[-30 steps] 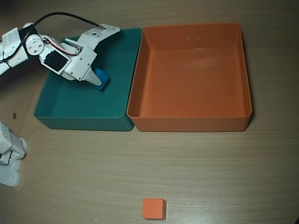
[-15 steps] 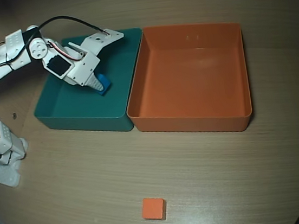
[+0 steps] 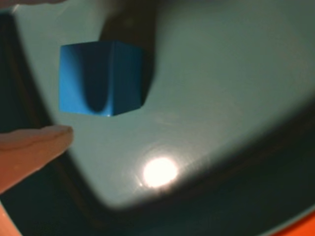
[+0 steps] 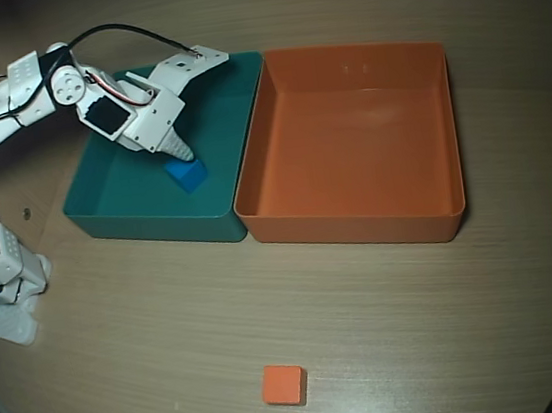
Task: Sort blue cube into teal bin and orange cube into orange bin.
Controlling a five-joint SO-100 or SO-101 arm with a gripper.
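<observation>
- The blue cube (image 4: 189,178) rests on the floor of the teal bin (image 4: 114,201), in the near right part of the bin as the overhead view shows it. The wrist view confirms the blue cube (image 3: 101,78) sits flat on the teal floor, with nothing clamped on it.
- Half a second earlier the end effector covered the cube; now the end effector (image 4: 176,150) stands just above and to the far left of the cube, clear of it. The cube has been released and the arm is still low.
- End effector state: fingers apart, holding nothing. One fingertip (image 3: 34,145) shows at the left edge of the wrist view, apart from the cube.
- Judgement: the first half of the task is complete, since the blue cube lies inside the teal bin.
- The orange bin (image 4: 354,222) stands touching the right wall of the teal bin. It holds nothing.
- The orange cube (image 4: 283,384) lies on the worktop (image 4: 422,330), well apart from both bins, on the near side.
- Judgement: the next step calls for withdrawal from the teal bin and travel to the orange cube.
</observation>
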